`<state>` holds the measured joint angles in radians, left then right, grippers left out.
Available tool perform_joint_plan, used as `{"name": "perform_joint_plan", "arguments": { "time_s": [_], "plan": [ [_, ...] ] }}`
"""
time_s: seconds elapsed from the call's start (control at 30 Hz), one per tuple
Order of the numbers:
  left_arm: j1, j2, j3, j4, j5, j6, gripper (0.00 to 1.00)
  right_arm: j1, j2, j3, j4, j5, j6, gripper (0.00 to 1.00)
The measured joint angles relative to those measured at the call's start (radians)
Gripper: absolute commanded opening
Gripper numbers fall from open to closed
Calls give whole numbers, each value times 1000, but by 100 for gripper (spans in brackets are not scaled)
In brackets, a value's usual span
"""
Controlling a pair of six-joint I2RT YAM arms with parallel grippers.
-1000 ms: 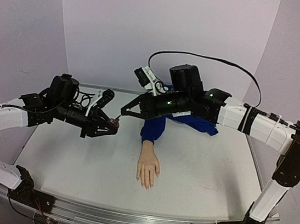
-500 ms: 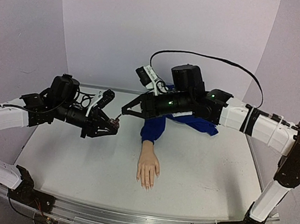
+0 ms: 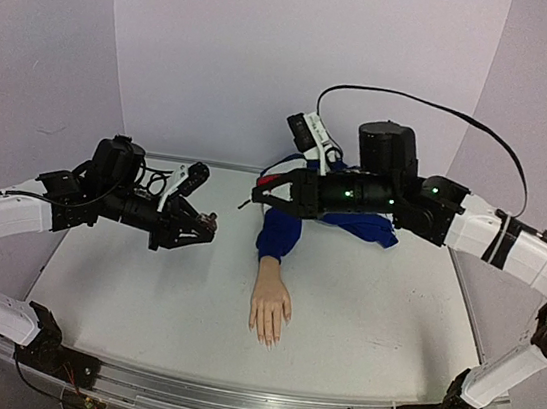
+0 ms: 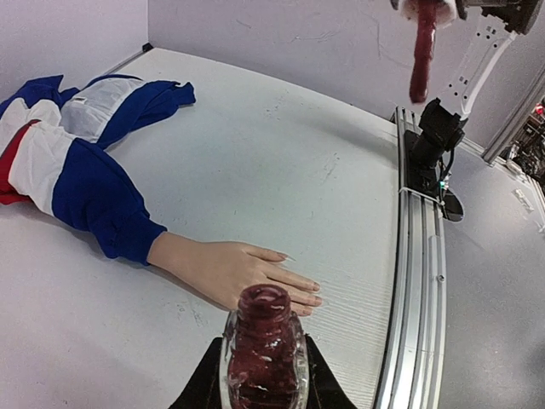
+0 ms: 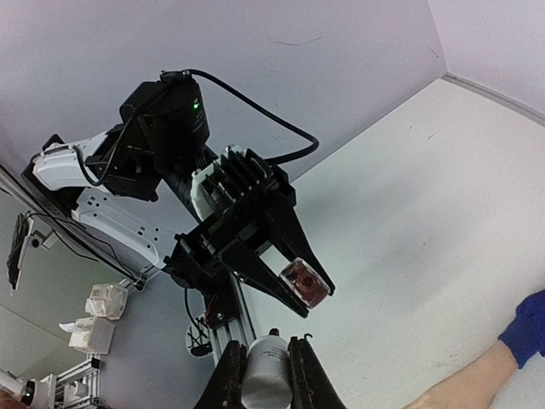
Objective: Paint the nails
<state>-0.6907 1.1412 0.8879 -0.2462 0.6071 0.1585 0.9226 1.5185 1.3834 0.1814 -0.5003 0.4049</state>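
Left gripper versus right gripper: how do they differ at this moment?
The left gripper is shut on the open polish bottle; the right gripper is shut on the white cap, its red-coated brush out of the bottle. The left gripper sits left of the mannequin hand; the right gripper is farther back, by the blue sleeve. Both hover off the table.

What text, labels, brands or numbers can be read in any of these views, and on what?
No text can be read in any view.
bottle: no label shows.
cap: plain white, no print shows.
boxes beside the table: any print is too small and blurred to read.
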Motion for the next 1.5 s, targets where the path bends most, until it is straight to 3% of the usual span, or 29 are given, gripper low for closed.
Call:
{"name": "perform_joint_plan", "arguments": {
  "time_s": [0.3,0.63,1.03,1.5],
  "plan": [
    [0,-76,21,-5,-185,-10,0,-24,-205,-269,1,150,-294,0],
    [0,-128,100,88,-455,-2,0,-24,-115,-399,-85,129,-604,0],
    [0,-80,31,211,-525,98,0,-19,25,-446,-117,36,-667,0],
    [62,-93,-14,255,-534,122,0,13,34,-565,-67,39,-658,0]
  ]
}}
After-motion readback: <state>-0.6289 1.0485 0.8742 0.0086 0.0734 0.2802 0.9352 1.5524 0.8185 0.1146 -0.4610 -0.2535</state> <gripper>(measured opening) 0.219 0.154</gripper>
